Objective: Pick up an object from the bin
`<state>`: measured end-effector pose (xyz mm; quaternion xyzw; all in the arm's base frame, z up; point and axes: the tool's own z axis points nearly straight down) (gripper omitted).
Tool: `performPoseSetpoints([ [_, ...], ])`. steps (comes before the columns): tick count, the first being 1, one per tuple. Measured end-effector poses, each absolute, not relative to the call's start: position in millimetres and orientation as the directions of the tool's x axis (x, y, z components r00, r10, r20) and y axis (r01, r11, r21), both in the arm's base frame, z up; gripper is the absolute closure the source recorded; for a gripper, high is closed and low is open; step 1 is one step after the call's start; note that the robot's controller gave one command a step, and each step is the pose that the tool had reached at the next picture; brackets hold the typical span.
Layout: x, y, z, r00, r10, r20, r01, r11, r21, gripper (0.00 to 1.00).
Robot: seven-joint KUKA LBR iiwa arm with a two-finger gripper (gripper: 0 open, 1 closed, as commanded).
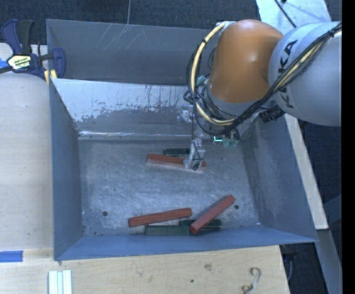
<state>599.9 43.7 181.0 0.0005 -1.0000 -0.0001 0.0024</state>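
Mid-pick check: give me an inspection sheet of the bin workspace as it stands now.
Surface: grey metal bin, floor scuffed, rear wall scratched.
Job's things: middle red-brown stick, its right end under the claw; rear green stick just behind it.
Clutter: by the front wall, flat red-brown stick, tilted red-brown stick and front green stick, lying close together.
Grippers: claw low over the middle stick's right end; open or shut cannot be told.
Cables: yellow and black cables loop round the orange wrist cover.
Surroundings: wooden bench round the bin, blue clamp at its left rim.
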Motion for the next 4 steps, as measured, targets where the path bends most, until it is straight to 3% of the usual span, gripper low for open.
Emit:
performPoseSetpoints([
  [1, 606.3, 28.5, 65.9, -0.999, -0.053, 0.003, -0.053, 0.999, 0.000, 0.00],
  [4, 610.0, 27.4, 68.5, -0.999, -0.045, -0.007, -0.045, 0.999, 0.000, 0.00],
])
